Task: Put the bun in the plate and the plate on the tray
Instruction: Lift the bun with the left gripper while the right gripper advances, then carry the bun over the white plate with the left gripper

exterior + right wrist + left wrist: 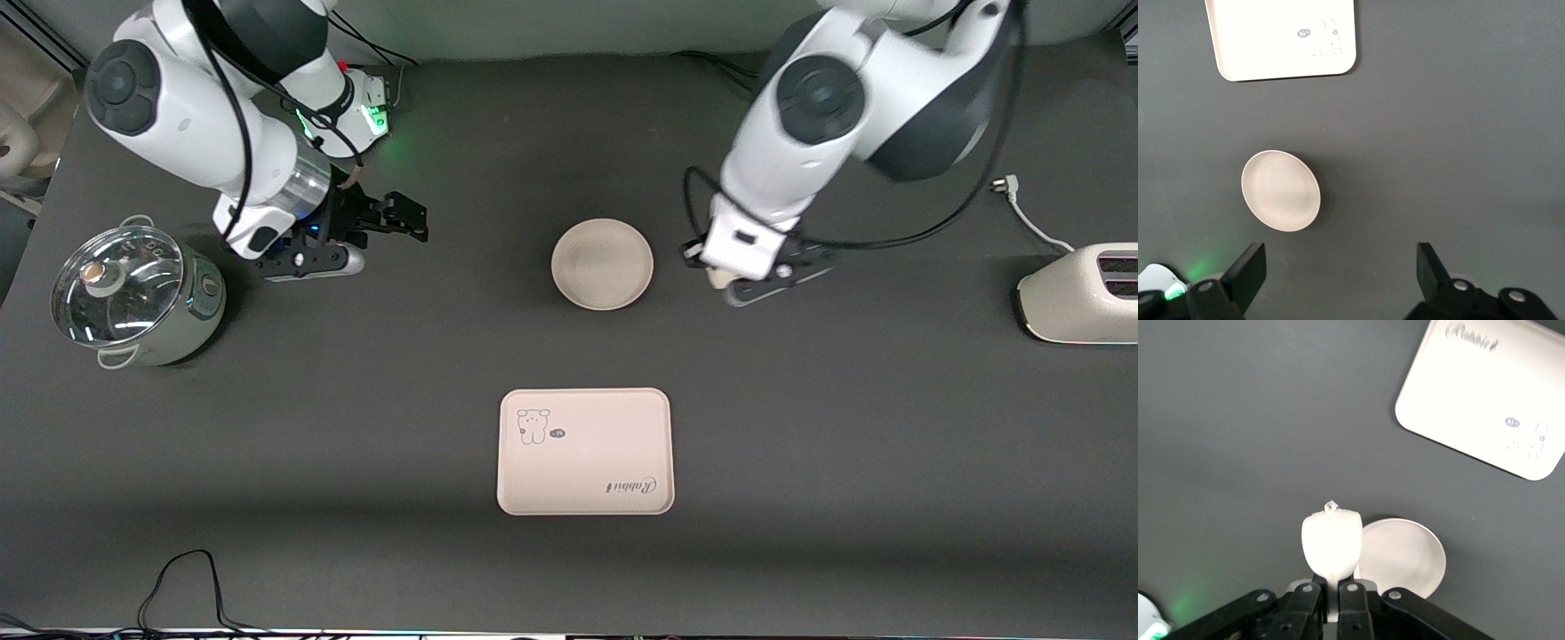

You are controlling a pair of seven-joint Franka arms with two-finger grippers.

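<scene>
We hold the bun (1331,547) clamped in the left gripper (733,286), its jaws closed on it, up over the tabletop (800,462) just beside the empty plate (602,264). Released off-centre, it could roll off the rim. The tray (584,451) lies nearer the camera, unobstructed. The right gripper (404,216) waits, jaws wide, near the pot (133,295); the toaster (1080,295) stands clear.

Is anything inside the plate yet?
No. The plate is bare. The bun is pinched in the left claw, beside the plate. The right claw waits open.
</scene>
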